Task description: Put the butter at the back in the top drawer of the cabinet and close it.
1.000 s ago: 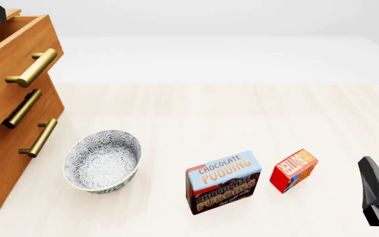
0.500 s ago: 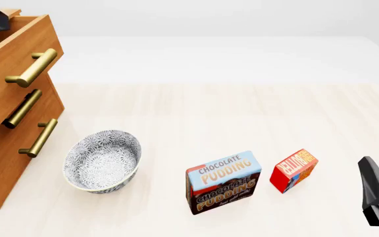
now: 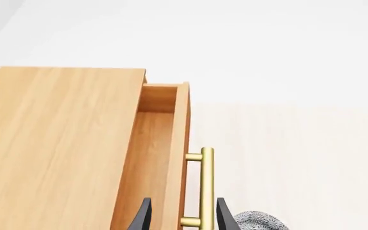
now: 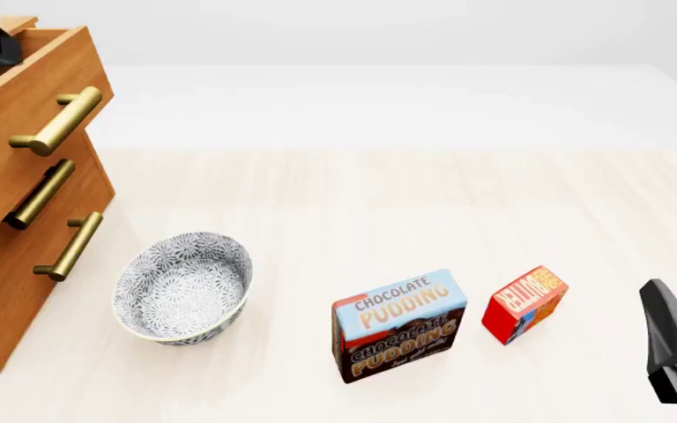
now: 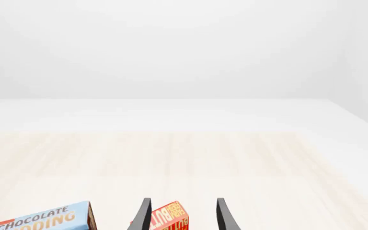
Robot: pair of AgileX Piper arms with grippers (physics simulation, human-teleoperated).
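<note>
One stage of three appears complete: at the far left the warm brown wooden cabinet (image 4: 10, 264) with three stacked drawers has its top drawer (image 4: 27, 97) standing pulled out, brass bar handle (image 4: 56, 121) forward, and the left wrist view shows the interior as bare wood, nothing inside. The left gripper (image 3: 178, 215) hangs above the drawer front with its black fingers apart, straddling the handle without visibly touching it; it holds nothing. Right of the cabinet sits a grey patterned ceramic bowl (image 4: 183, 286), then a blue-and-brown chocolate pudding box (image 4: 398, 324), both irrelevant to the task. Just beside the pudding box, apart from it, stands the small red rectangular butter box (image 4: 524, 304) on the pale table (image 4: 374, 203), unlifted. The right gripper (image 5: 180, 215) waits near it at the far right, fingers spread, the butter showing between them but not clamped. Outstanding, in my judgement: grasping the butter, carrying it to the open drawer, releasing it, and pushing the drawer shut.
</note>
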